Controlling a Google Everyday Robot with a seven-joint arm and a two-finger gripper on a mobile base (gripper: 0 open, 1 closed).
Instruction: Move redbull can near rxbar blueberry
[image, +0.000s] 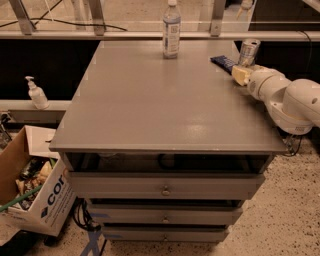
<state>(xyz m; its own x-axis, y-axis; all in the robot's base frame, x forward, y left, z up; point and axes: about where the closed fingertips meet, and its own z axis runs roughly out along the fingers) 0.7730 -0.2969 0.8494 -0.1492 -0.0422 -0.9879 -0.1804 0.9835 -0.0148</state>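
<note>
The redbull can (248, 51) is a slim silver can standing upright at the far right of the grey table (150, 100). The rxbar blueberry (223, 62) is a flat dark blue bar lying just left of the can, close to it. My gripper (240, 74) is at the end of the white arm (290, 100) that reaches in from the right. It sits low over the table, just in front of the can and right beside the bar's near end. I cannot tell whether it touches either one.
A clear plastic bottle (171, 29) stands at the table's far middle edge. Drawers (165, 189) are below the tabletop. A cardboard box (35, 195) is on the floor at the left, and a pump bottle (36, 93) stands on a ledge.
</note>
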